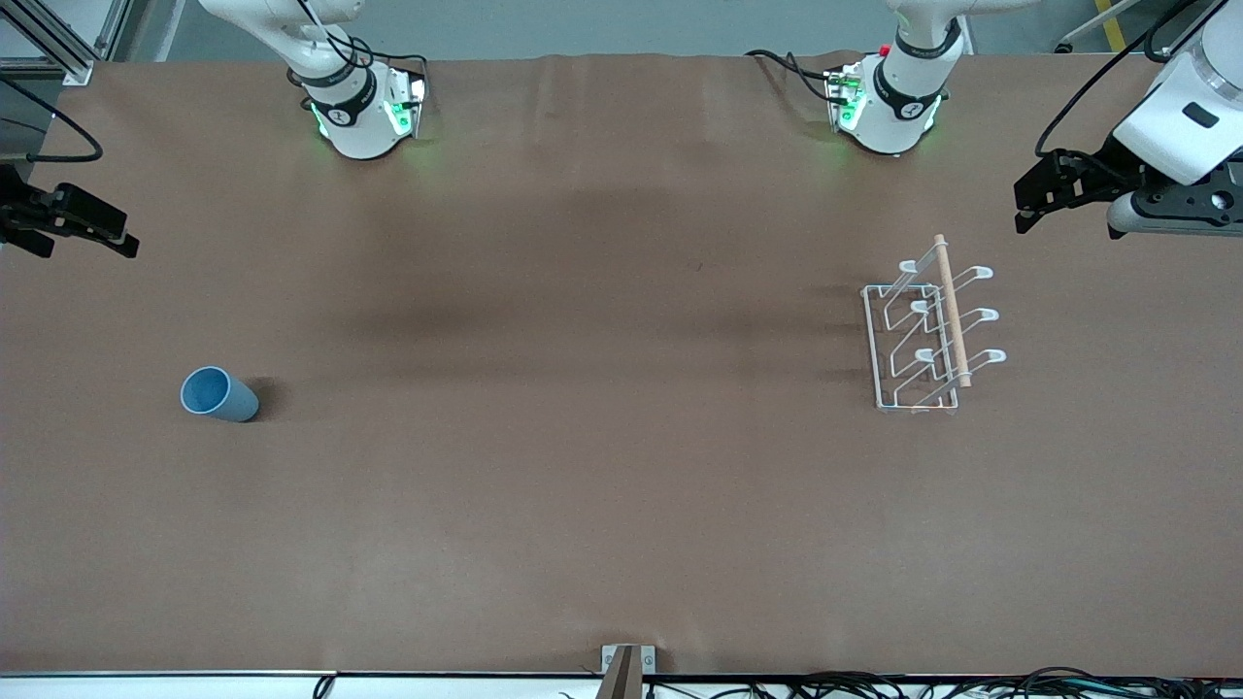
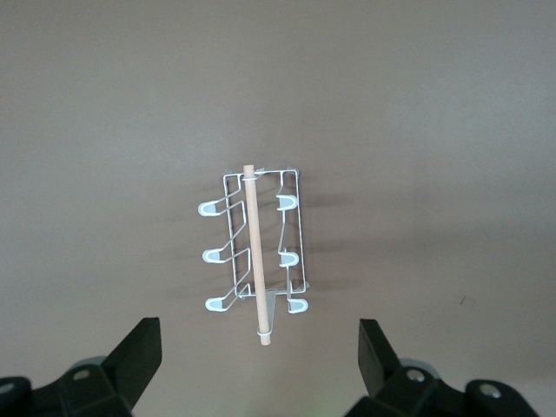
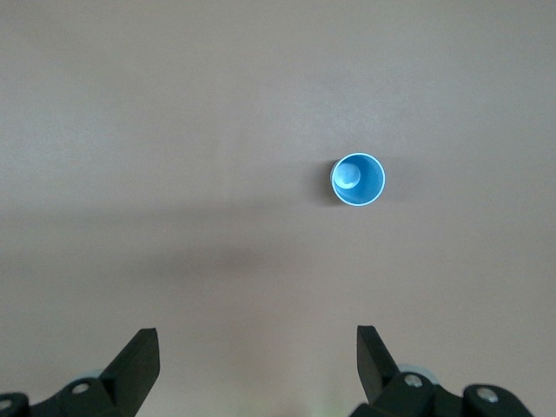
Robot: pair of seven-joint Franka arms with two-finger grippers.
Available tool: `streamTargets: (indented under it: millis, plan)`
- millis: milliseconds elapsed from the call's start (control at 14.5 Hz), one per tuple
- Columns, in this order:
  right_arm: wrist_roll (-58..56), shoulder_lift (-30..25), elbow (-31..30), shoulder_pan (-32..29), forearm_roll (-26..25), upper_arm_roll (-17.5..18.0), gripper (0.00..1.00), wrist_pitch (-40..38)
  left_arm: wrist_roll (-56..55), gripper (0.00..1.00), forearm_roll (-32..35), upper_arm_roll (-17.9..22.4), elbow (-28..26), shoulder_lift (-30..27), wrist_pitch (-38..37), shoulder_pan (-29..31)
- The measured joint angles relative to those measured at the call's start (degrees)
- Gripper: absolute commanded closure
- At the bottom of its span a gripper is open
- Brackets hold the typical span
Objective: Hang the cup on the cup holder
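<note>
The cup (image 1: 218, 394) is a small light-blue tumbler standing upright, mouth up, toward the right arm's end of the table. It also appears in the right wrist view, cup (image 3: 357, 179). The cup holder (image 1: 954, 320) is a white wire rack with looped prongs and a wooden rod on top, and it stands toward the left arm's end. My right gripper (image 1: 87, 249) (image 3: 258, 347) hangs open above the table's edge, well apart from the cup. High beside the holder, my left gripper (image 1: 1020, 206) (image 2: 259, 347) is open and empty, looking down on the holder (image 2: 254, 252).
A brown cover (image 1: 602, 466) spreads over the whole table. The two arm bases (image 1: 359, 116) (image 1: 889, 107) stand along the edge farthest from the front camera. A small metal bracket (image 1: 626, 665) and cables sit at the nearest edge.
</note>
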Motion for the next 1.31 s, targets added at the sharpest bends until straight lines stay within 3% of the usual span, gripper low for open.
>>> streamTargets:
  millis: [826, 1307]
  plan:
    - [0.02, 0.11, -0.66, -1.7, 0.0, -0.48, 0.0, 0.16, -0.01, 0.0, 0.0, 0.0, 0.0, 0.02, 0.0, 0.02]
    - [-3.28, 3.81, -12.64, -9.66, -0.01, -0.77, 0.0, 15.33, -0.01, 0.0, 0.0, 0.02, 0.04, 0.02, 0.0, 0.04]
